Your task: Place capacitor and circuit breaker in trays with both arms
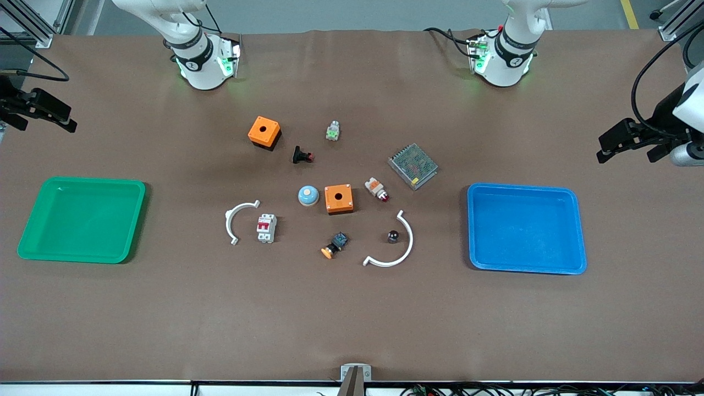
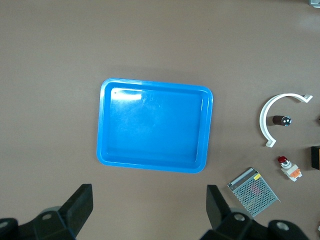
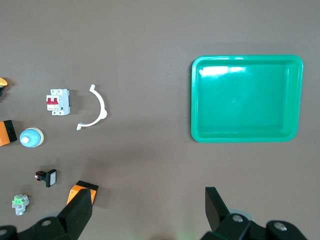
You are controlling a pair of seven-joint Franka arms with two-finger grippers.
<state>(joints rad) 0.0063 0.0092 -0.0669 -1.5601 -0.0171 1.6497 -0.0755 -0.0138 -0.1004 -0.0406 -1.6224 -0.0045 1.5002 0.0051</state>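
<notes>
While both arms wait high at the table's ends, the right gripper (image 1: 38, 113) hangs spread and empty near the edge at its own end, above the green tray (image 1: 82, 219). The circuit breaker (image 1: 266, 227) lies mid-table, just beside a white clip (image 1: 235, 219). The capacitor (image 1: 393, 236) sits inside another white arc (image 1: 397, 246). The blue tray (image 1: 525, 229) follows; the left gripper (image 1: 632, 140) hangs released at that end's edge.

Capacitor (image 1: 393, 236) perhaps too small; orange box (image 3: 6, 133) edge-cropped.
</notes>
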